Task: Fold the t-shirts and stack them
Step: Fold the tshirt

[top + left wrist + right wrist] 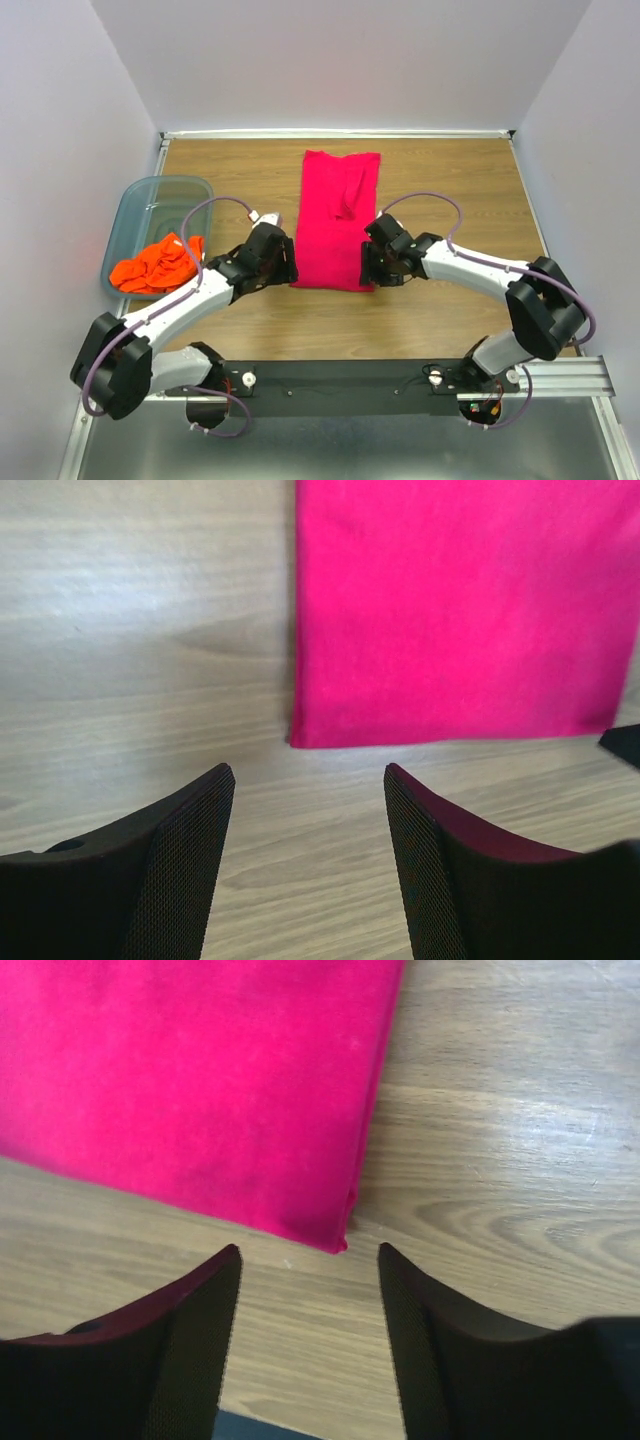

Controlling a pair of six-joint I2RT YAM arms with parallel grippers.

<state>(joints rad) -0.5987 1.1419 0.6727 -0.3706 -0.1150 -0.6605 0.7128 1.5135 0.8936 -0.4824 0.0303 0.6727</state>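
**Open fingers at the near corners of the pink shirt [340,215]**

The pink shirt is lying flat in the middle of the bench [460,180]. It is folded into a long narrow strip that is running from the far side toward the arms. One part of the cloth is showing as a darker fold on its upper half.

The left fingers [185,865] are standing wide open and are holding nothing. They are pointing at the near left corner of the pink shirt, which is lying just ahead of the gap between them, with only bare wood between them.

The right fingers [180,1350] are also standing wide open and are holding nothing. The near right corner of the pink shirt is lying just ahead of their gap. Whether either pair is touching the bench, I cannot tell.

The orange shirt [158,266] is lying crumpled in the near end of the bin [165,200], at the left side of the bench, well apart from the pink shirt. Its visible cloth is lying inside the bin's rim beside the left arm
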